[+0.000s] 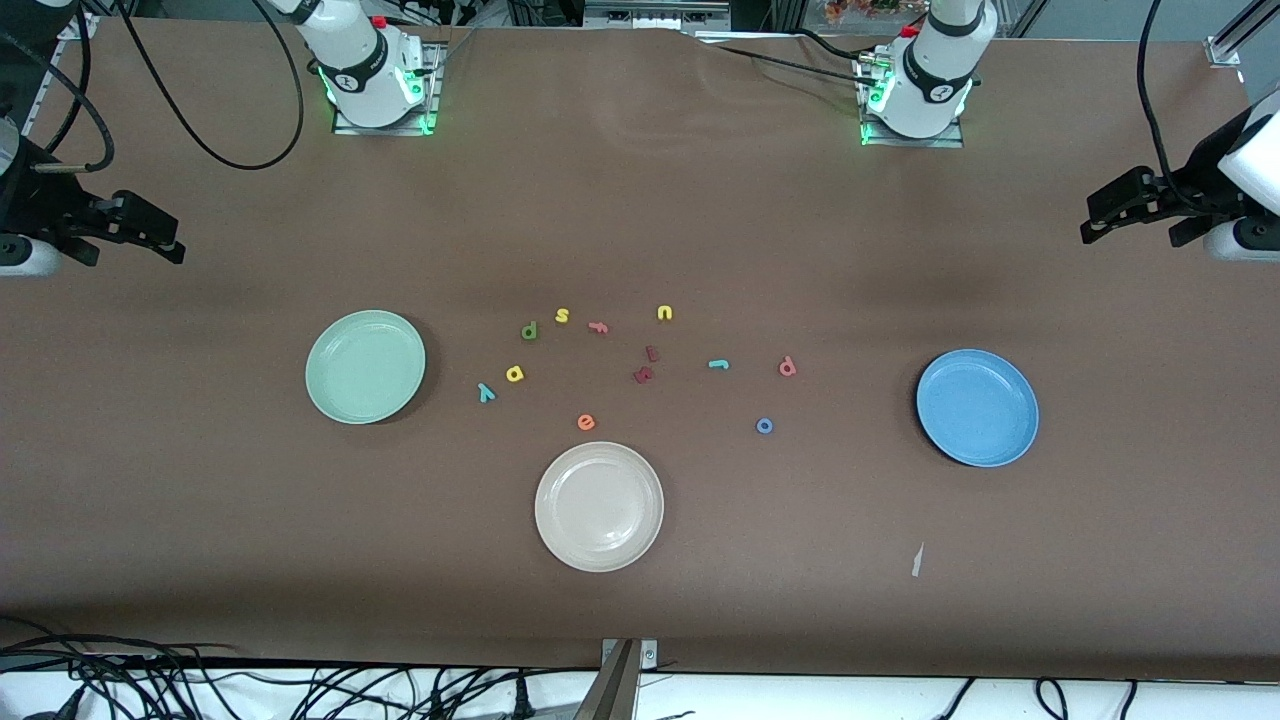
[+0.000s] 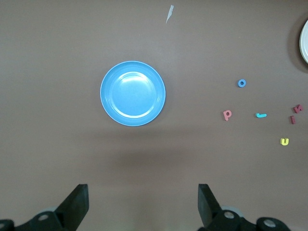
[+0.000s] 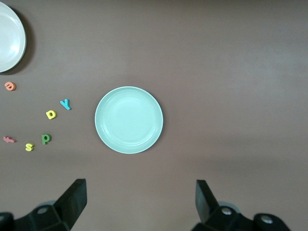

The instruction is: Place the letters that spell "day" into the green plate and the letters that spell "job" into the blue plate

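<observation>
Both pincers (image 2: 140,204) (image 3: 139,202) raised, open

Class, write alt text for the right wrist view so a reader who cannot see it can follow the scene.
An empty green plate sits on a brown table, seen from above between the open fingers of the right tool. Beside it lie small foam letters: a teal y, yellow a, dark green d, yellow s. A beige-white plate shows at the corner.

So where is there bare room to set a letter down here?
All three plates are bare: green plate, blue plate, white plate. Open tabletop runs between the o and the blue plate. It is crowded among the letters between the d and b.
</observation>
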### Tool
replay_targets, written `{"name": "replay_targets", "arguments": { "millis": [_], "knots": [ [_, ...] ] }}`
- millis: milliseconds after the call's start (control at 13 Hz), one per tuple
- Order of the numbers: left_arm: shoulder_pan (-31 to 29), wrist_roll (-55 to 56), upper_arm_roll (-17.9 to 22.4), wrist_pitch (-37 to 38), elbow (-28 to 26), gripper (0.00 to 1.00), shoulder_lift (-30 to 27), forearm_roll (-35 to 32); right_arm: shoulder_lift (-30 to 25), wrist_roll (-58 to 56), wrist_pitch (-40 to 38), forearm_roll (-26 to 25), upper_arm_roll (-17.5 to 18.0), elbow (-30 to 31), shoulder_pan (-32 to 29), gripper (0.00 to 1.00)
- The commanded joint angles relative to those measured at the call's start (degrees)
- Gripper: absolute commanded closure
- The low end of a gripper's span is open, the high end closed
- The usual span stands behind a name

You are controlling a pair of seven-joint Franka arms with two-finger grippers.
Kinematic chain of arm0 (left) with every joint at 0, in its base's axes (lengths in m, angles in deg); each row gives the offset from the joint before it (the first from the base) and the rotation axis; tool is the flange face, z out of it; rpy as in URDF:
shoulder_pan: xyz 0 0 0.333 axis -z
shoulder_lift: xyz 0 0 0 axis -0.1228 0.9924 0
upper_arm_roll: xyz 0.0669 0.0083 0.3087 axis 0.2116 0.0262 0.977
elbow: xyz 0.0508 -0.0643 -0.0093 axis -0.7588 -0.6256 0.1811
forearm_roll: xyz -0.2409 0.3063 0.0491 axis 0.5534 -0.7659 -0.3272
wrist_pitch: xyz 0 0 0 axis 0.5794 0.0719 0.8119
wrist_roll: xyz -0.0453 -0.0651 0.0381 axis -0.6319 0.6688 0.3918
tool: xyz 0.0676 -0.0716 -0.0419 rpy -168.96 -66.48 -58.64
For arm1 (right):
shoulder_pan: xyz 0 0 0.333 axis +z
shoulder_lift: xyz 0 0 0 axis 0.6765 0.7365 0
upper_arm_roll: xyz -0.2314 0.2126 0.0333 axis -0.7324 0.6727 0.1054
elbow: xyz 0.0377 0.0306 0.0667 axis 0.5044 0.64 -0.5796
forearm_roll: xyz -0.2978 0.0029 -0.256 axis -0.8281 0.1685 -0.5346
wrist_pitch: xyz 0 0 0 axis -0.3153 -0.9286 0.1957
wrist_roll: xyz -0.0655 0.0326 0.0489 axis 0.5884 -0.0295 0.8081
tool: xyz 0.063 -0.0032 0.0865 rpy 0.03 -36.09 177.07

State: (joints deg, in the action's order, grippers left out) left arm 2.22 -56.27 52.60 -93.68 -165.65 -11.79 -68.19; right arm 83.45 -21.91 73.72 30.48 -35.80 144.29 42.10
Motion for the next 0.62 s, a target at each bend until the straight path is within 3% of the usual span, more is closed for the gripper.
{"name": "replay_targets", "arguments": {
  "millis": [0,77,231,538],
  "knots": [
    [-0.2,-1.1,0.2,0.8,1.4,0.0,2.5,-0.5,0.9,0.1,0.1,0.1,0.3,-0.2,0.4,0.0],
    [-0.1,-0.5,0.2,0.5,1.4,0.0,3.7,-0.3,2.2,-0.2,-0.1,-0.7,0.4,-0.4,1.8,0.0],
    [-0.4,-0.9,0.3,-0.1,1.6,0.0,11.7,0.3,3.7,0.0,-0.4,-1.2,0.6,-0.4,2.7,0.0],
    [4.3,-0.6,0.0,-2.4,1.7,0.0,17.7,-0.2,10.5,1.8,1.4,-0.8,0.7,-0.6,9.2,0.0]
  ]
}}
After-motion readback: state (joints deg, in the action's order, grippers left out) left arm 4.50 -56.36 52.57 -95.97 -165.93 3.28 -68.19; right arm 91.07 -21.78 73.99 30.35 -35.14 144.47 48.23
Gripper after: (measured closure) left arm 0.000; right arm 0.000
